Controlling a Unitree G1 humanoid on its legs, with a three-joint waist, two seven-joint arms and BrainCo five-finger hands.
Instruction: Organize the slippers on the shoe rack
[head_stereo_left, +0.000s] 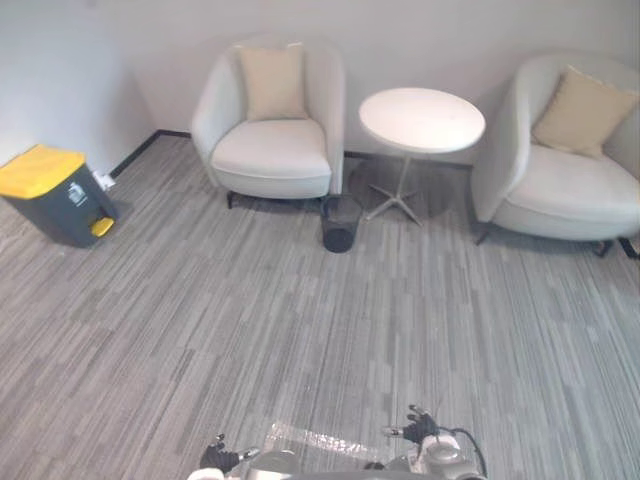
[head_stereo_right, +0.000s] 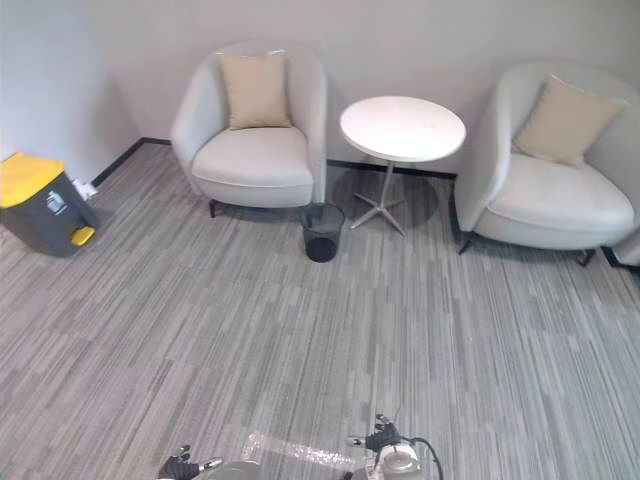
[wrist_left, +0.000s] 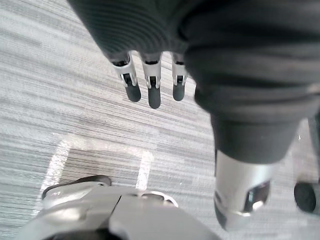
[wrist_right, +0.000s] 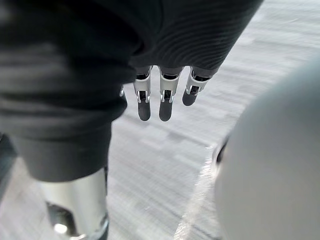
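Hanging low, left hand (wrist_left: 154, 92) and right hand (wrist_right: 165, 102) are straight-fingered and empty over grey carpet (head_stereo_left: 250, 330); whereabouts of slippers and shoe rack cannot be told, though slippers would likely be light and soft, best pinched at the upper's edge.

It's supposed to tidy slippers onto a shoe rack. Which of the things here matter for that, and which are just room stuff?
For the job: left hand, open; right hand, open; both over the carpet.

Just lying about: left armchair, right armchair, left cushion, right cushion, round white table, black wastebasket, yellow-lidded bin.
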